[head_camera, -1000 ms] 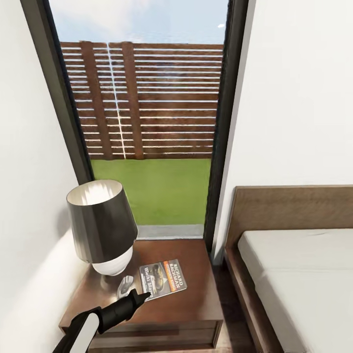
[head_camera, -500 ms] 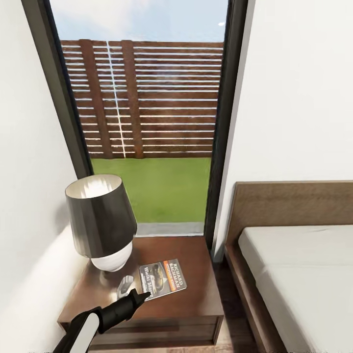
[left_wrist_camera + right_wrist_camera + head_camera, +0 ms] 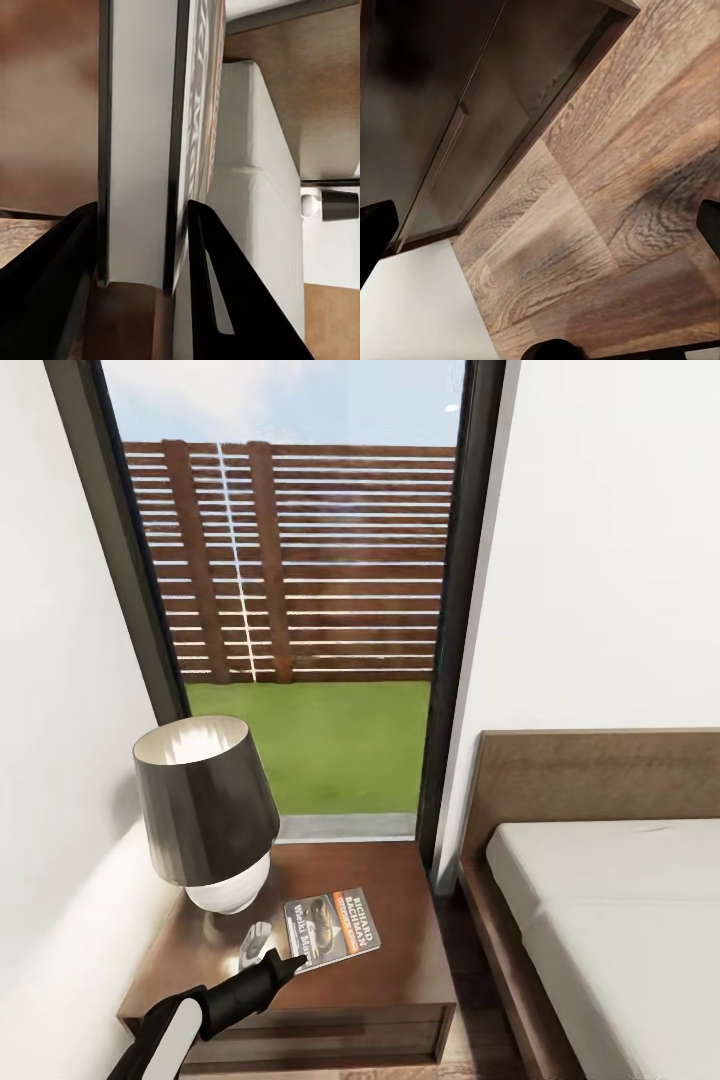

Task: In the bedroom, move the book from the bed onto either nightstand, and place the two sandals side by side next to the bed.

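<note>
Nearest to you, your left gripper (image 3: pixel 290 961) sits at the front edge of the book (image 3: pixel 333 928), which lies flat on the nightstand (image 3: pixel 400 980). In the left wrist view the two dark fingers (image 3: pixel 225 300) flank the book's (image 3: pixel 142 142) white page edge, one on each side and close against it. They look pressed onto the book, though you cannot be sure from here that the grip is not already slackening.

Taking the nightstand as your landmark: the book rests on its glossy worktop, towards the front and about the middle. The lamp (image 3: pixel 208 815) stands on the same top, just beside the book on the side away from the bed. The bed (image 3: pixel 610 920) lies on the other side of the nightstand, across a narrow strip of floor. Behind the nightstand the tall window (image 3: pixel 300 590) looks out on grass and a slatted fence.

Your right gripper's fingers (image 3: pixel 376 225) show as dark tips at opposite edges of the right wrist view, so they are spread wide and hold nothing, above wood-plank floor (image 3: pixel 622 187).

By my reading, the book part is all but done: it is on the nightstand, and you need only let go and lift away. The two sandals remain.
</note>
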